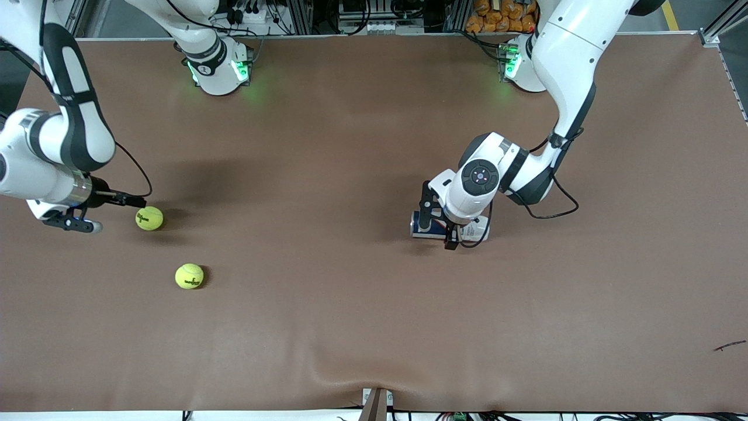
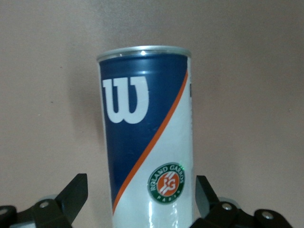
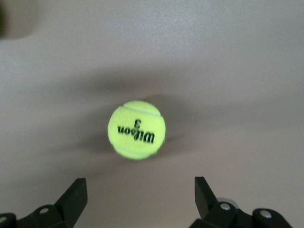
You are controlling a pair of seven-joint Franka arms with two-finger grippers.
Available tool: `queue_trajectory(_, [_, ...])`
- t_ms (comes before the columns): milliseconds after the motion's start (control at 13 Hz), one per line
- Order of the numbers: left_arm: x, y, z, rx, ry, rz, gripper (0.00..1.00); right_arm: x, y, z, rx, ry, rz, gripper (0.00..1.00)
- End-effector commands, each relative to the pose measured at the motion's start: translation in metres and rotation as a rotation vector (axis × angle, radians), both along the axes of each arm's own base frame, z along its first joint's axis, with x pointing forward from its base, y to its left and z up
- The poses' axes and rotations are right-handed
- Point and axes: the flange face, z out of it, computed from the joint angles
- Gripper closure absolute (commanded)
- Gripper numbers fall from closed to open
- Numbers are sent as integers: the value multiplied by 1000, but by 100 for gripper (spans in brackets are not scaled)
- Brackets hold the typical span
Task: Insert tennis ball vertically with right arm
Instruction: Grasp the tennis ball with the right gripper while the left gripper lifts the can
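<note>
I see both arms in glossy white shells with black bands at the joints. Left arm (image 1: 561, 64): round black cap on the wrist with small lit dots in it, black cable looping loose off the wrist housing. Right arm (image 1: 64, 117): long black panel down the link, silver ring just above the tool, thin black cable trailing off it. Both bases glow green at the collar. Left gripper (image 1: 441, 225) and right gripper (image 1: 108, 210) are black. Fingers (image 2: 71, 194) look matte black and wedge-shaped, with a silver screw head at each finger root; same build on the right fingers (image 3: 71, 197).
</note>
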Motion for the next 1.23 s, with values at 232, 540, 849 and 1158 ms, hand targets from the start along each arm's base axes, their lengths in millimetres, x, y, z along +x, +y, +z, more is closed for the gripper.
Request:
queue_trajectory(232, [-8, 1, -4, -5, -24, -31, 0, 4, -5, -48, 71, -26, -111, 0])
queue_trajectory(540, [-7, 5, -14, -15, -33, -31, 0, 6, -20, -73, 80, 4, -170, 0])
queue_trajectory(849, [-7, 7, -22, 5, -52, -83, 12, 13, -18, -81, 80, 10, -176, 0])
queue_trajectory(1158, [-4, 5, -17, -1, -62, -130, 42, 18, -19, -82, 77, 12, -195, 0])
